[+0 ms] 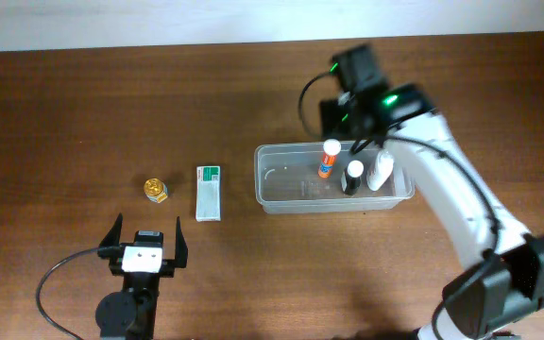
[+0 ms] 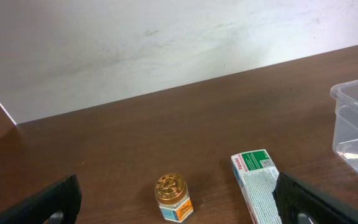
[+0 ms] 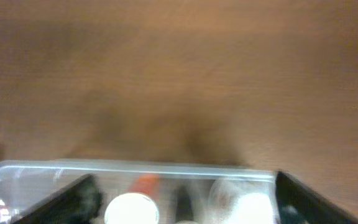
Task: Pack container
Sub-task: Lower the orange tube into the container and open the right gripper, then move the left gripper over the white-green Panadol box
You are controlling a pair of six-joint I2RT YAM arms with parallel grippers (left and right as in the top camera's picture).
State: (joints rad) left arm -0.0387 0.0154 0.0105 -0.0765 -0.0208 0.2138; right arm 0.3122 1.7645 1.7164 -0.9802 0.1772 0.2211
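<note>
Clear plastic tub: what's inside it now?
Clear rectangular plastic tub holds three items at its right end: an orange white-capped tube, a black white-capped bottle, a white bottle. Left half looks bare. Right arm hides part of the far rim.

No legible text anywhere. Box (image 2: 258, 182) on the desk (image 2: 135, 137): green-and-white label, rows of small print and a dark square code patch, all too small to read. Small jar (image 2: 173, 198): embossed pattern on the gold lid, orange-and-blue label, unreadable. Orange-labelled bottle (image 1: 326, 162) in the container (image 1: 262, 179): print not resolvable. Right wrist view is blurred, nothing readable.
</note>
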